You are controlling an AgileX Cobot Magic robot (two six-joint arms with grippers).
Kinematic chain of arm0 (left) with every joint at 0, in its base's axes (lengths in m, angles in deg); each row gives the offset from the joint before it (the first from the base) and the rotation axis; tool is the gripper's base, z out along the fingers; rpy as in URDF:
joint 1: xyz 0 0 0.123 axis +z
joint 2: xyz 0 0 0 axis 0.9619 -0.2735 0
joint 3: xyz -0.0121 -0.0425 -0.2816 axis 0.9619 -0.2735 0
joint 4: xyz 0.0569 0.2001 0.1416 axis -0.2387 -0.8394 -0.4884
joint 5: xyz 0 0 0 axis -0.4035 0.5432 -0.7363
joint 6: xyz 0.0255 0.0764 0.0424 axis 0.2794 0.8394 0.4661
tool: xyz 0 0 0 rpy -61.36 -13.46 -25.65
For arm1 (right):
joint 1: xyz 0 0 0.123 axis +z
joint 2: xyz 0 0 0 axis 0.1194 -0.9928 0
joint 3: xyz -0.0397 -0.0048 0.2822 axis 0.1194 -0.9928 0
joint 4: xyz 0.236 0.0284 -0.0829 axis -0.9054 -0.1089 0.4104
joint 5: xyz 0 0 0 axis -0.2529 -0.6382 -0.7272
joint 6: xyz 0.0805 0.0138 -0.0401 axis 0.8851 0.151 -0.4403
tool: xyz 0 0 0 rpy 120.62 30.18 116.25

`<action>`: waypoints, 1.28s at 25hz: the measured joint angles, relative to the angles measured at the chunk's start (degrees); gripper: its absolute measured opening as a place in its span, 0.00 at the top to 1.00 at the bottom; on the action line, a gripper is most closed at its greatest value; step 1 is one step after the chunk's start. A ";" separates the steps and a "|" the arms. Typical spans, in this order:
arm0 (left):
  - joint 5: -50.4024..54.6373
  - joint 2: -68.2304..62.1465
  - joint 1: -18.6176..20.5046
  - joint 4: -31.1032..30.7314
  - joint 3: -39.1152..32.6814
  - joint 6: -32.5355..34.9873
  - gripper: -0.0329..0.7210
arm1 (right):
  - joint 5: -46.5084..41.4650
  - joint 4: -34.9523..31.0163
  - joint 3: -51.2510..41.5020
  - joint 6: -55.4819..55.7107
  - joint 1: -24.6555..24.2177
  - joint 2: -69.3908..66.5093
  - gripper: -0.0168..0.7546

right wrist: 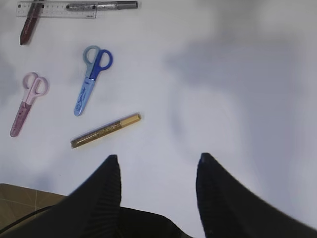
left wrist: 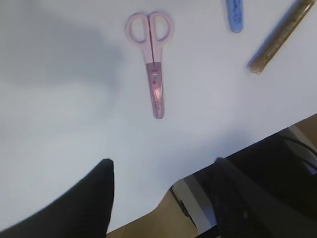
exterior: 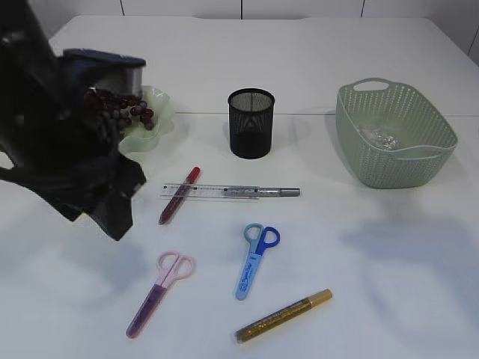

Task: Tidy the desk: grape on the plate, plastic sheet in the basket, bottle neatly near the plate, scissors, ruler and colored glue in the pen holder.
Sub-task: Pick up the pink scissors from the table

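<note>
Two grippers, left (left wrist: 161,171) and right (right wrist: 157,163), hang spread and empty over the white table (exterior: 389,269). Gold glue pen (exterior: 284,316) lies nearest, then pink scissors (exterior: 161,293), blue scissors (exterior: 257,259), ruler (exterior: 209,191), pen holder (exterior: 251,123), basket (exterior: 394,134), grapes (exterior: 123,108) on plate (exterior: 159,112).

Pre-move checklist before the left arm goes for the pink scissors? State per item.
1. Left gripper empty, jaws apart: ok.
2. Pink scissors lie flat, clear of the blue scissors and the gold glue pen: ok.
3. Pen holder upright, mouth unobstructed: ok; contents cannot tell.
4. Right gripper empty and above bare table, away from the pink scissors: ok.
5. Ruler free to lift: not ok, the red glue pen and the silver pen cross it.
6. Grapes on the plate: appears ok, the arm partly hides them.
</note>
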 joint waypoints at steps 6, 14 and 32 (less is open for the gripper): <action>-0.75 -8.66 0.00 0.24 0.14 -0.14 0.42 | 0.00 0.00 0.00 0.03 0.00 -1.33 0.46; -6.53 -15.37 0.00 2.73 0.23 -2.07 0.46 | 0.10 0.00 0.00 0.13 0.00 -2.13 0.46; -9.79 -24.90 0.00 2.98 0.33 -6.80 0.46 | 0.10 0.00 0.00 0.13 0.00 -2.13 0.46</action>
